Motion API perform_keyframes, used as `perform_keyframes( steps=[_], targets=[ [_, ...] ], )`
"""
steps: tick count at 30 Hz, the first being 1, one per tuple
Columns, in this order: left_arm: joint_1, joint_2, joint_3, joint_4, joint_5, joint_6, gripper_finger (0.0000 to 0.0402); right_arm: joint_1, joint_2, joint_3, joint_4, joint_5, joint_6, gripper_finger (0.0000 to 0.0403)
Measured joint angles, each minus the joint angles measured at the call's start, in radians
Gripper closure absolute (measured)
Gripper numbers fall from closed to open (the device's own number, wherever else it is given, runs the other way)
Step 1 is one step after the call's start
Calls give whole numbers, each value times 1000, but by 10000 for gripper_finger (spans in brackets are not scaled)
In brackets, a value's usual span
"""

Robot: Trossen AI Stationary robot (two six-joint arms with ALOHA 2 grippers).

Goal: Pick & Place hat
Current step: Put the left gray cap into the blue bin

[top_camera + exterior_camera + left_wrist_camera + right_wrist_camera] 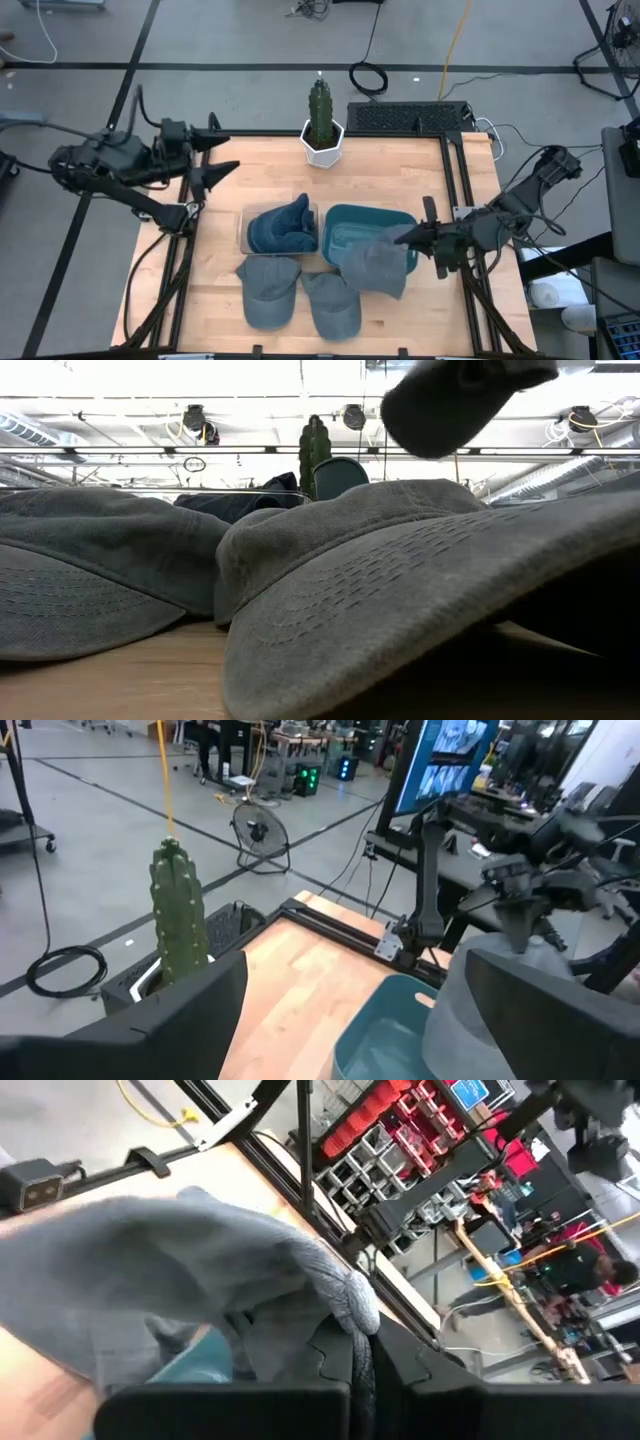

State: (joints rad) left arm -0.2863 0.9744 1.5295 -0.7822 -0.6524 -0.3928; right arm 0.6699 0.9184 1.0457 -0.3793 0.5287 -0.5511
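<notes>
cactus (320, 112) in a white pot (323, 150) stands at the table's (390, 170) far edge. two grey caps (268, 290) (333, 303) lie side by side on the near half, a clear tray (243, 228) with dark blue hats (281, 226) behind them, a teal bin (350, 235) beside that. right gripper (408, 237) is clamped on a grey hat (375, 266), which hangs limp and crumpled over the bin's near right edge. left gripper (222, 152) waits wide open at the far left edge of the table.
</notes>
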Motion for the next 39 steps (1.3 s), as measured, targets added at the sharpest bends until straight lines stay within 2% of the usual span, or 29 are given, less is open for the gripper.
perform_keyframes(
  steps=[5,10,17,23,29,39],
  targets=[
    [0,-14,-1,3,1,-9,24,13,-55,-99,183,-2,-39,402],
    [0,-11,-1,3,1,-1,16,-1,-60,-99,237,-2,-69,402],
    [0,15,-1,2,4,-3,26,-68,1,-90,260,0,-50,402],
    [0,41,-1,1,4,-4,31,-68,71,-90,393,15,-187,403],
    [0,68,-1,3,5,-5,22,-69,116,-90,377,187,-176,403],
    [0,116,-1,3,6,-5,33,-82,119,-90,336,204,-140,403]
  ],
)
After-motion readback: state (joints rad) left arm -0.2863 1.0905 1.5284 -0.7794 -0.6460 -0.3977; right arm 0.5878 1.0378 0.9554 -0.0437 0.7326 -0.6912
